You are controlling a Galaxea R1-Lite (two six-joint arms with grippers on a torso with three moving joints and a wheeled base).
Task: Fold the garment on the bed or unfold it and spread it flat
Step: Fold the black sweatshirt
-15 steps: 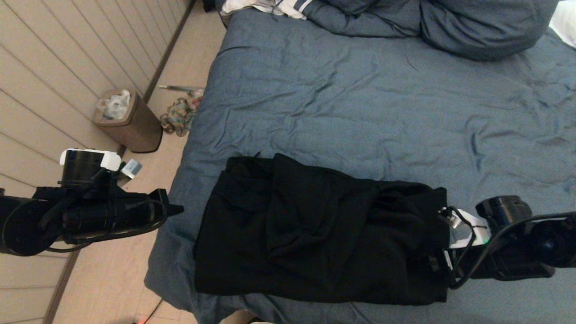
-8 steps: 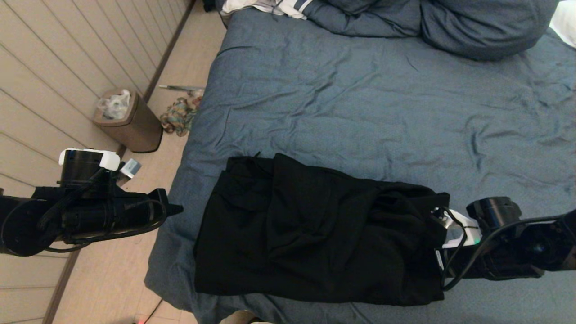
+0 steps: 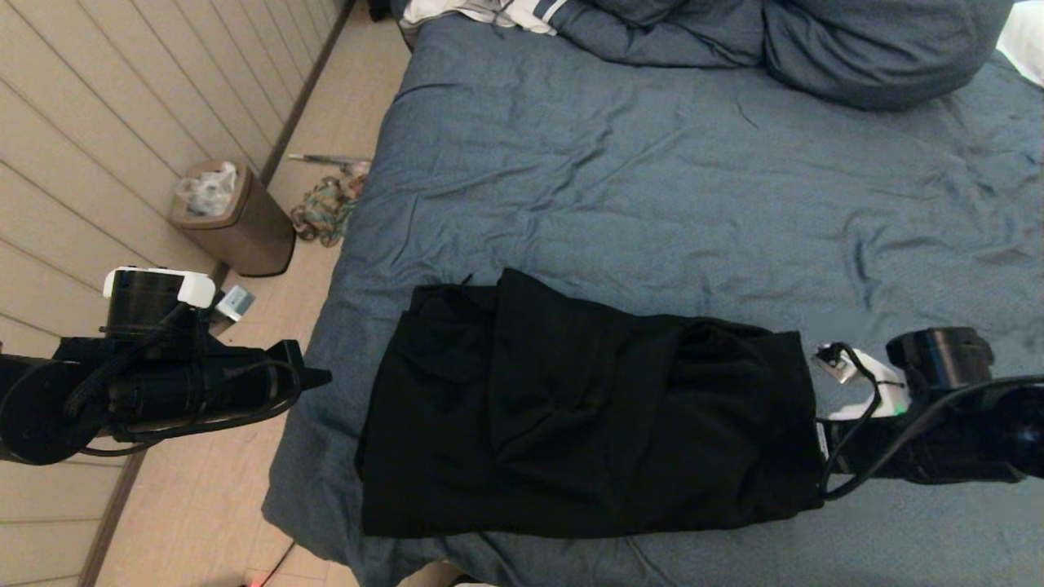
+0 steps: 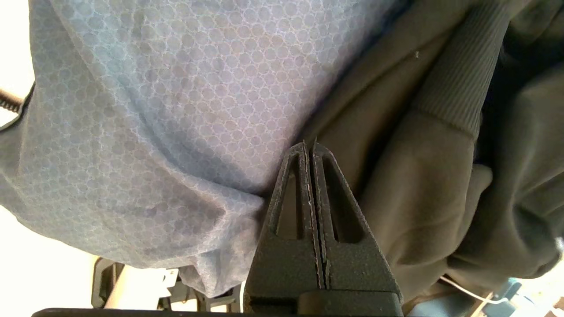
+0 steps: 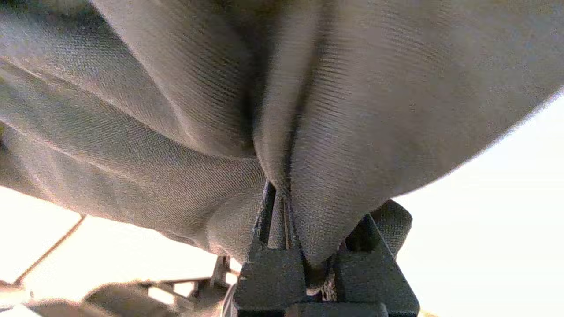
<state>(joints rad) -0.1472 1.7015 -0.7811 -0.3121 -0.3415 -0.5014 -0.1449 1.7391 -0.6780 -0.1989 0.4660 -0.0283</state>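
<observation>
The bed [image 3: 652, 179], under a wrinkled slate-blue cover, filled most of the head view from 12 o'clock round to 5 o'clock. Blue pillows [image 3: 881, 49] were piled at 1 o'clock, with a white striped cloth [image 3: 489, 12] beside them at 12 o'clock.

The garment [image 3: 571, 424], a black sweatshirt, lay folded and bunched on the near edge of the bed at 6 o'clock, long side running across the view.

Left arm sat off the bed at 9 o'clock over the floor; the left gripper [image 3: 314, 378] pointed toward the garment's left end but stayed apart from it. In the left wrist view its jaws were pressed together with nothing between them, the left gripper [image 4: 309, 147] shown against blue cover and ribbed dark cloth.

Right arm lay at 4 o'clock, the right gripper [image 3: 818, 456] at the garment's right edge, tips hidden there by fabric. In the right wrist view the right gripper [image 5: 284, 200] was clamped on a fold of the garment [image 5: 352, 110], probably several layers.

A brown bin [image 3: 232, 216] stood on the floor at 10 o'clock, a bundle of coloured cloth [image 3: 322, 210] just beside it.
</observation>
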